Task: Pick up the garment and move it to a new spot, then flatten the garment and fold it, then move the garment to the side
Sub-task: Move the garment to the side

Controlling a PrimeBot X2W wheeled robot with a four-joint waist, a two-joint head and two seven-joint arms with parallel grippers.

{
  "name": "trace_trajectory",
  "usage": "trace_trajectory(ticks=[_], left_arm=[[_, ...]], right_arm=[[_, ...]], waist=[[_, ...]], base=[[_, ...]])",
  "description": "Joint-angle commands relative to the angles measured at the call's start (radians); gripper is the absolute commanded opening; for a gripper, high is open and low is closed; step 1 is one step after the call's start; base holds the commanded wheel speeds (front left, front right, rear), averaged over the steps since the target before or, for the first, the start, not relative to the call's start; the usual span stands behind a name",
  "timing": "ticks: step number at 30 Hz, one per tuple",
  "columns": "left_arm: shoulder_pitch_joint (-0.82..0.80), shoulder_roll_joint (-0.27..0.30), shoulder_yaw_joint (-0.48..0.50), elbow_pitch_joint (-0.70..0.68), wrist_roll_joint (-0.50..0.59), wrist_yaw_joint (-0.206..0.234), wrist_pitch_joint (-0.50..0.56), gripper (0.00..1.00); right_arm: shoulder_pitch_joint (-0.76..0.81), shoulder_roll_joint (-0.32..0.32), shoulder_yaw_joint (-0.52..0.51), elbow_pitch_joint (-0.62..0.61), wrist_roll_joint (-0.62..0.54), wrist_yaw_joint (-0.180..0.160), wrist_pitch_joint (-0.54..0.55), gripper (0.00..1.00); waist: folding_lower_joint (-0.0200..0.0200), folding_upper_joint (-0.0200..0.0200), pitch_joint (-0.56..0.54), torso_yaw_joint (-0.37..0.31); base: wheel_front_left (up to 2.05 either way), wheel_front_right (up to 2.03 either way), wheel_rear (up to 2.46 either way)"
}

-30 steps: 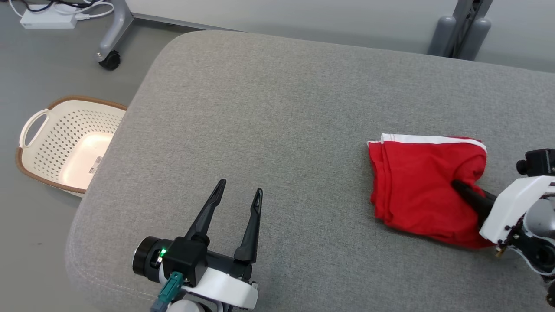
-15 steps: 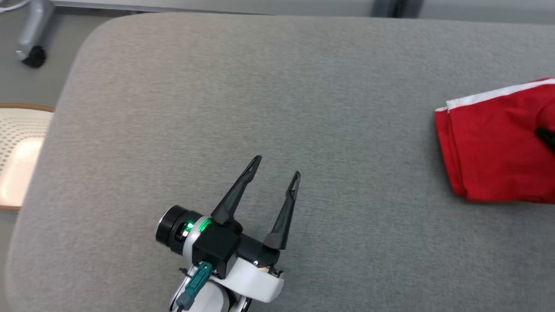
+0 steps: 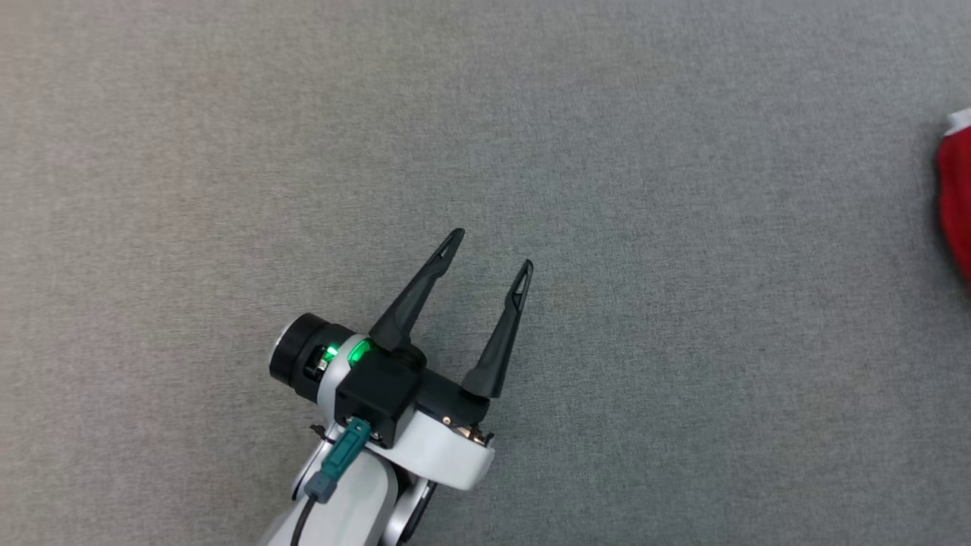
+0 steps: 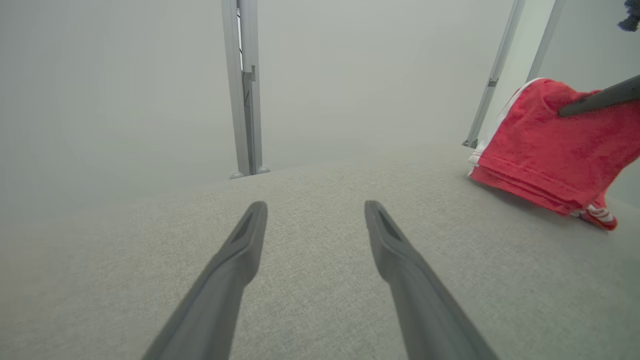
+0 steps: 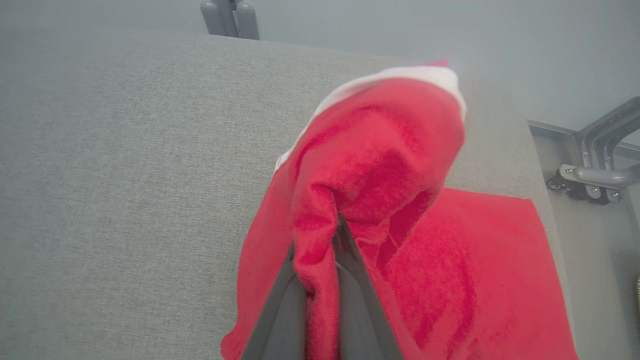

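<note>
The garment (image 5: pixel 380 165) is red with a white trim. My right gripper (image 5: pixel 339 232) is shut on a bunched fold of it and holds it up off the grey padded surface (image 5: pixel 125 150), while another red cloth lies flat below. In the head view a red sliver of the garment (image 3: pixel 957 205) sits at the right edge. My left gripper (image 3: pixel 490 252) hovers over bare padding far to the garment's left, open and with nothing between its fingers. In the left wrist view the left gripper (image 4: pixel 315 210) stands open, and the garment (image 4: pixel 545 145) is at the far right with a dark finger (image 4: pixel 600 100) of the right gripper on it.
The padded surface (image 3: pixel 683 114) stretches all around the left gripper. Its far right corner and edge (image 5: pixel 537 165) lie just beyond the garment, with grey metal frame legs (image 5: pixel 595 165) past it. Upright metal posts (image 4: pixel 243 90) stand behind the surface.
The head camera has moved down and closer in: the basket and the surface's edges have left the picture and the garment has slid to its right edge. The left gripper stays open.
</note>
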Motion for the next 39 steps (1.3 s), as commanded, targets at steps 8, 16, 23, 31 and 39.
trace_trajectory(ticks=[8, 16, 23, 31, 39], left_arm=[[-0.061, 0.004, 0.031, 0.008, -0.019, -0.011, -0.004, 1.0], [-0.077, 0.004, 0.039, 0.008, -0.025, -0.011, -0.004, 1.0], [-0.084, 0.004, 0.048, 0.004, -0.03, -0.012, -0.004, 1.0], [-0.093, 0.004, 0.059, 0.0, -0.031, -0.015, -0.004, 1.0], [-0.091, 0.004, 0.073, -0.005, -0.027, -0.014, -0.004, 1.0]], right_arm=[[0.079, -0.107, -0.125, 0.044, -0.173, 0.0, -0.056, 0.0], [0.054, -0.137, -0.132, 0.125, -0.326, -0.001, -0.116, 0.0], [0.01, -0.123, -0.148, 0.212, -0.481, -0.001, -0.142, 0.0], [-0.022, -0.086, -0.216, 0.297, -0.652, -0.001, -0.148, 0.0], [-0.011, -0.052, -0.245, 0.341, -0.696, -0.001, -0.166, 0.0]], waist=[[-0.0001, 0.0, 0.088, -0.01], [-0.0001, 0.0, 0.13, 0.02], [-0.0001, 0.0, 0.165, 0.046], [-0.0001, 0.0, 0.189, 0.066], [-0.0001, 0.0, 0.196, 0.075]], base=[[0.0, 0.0, 0.0], [0.0, 0.0, 0.0], [0.0, 0.0, 0.0], [0.0, 0.0, 0.0], [0.0, 0.0, 0.0]])
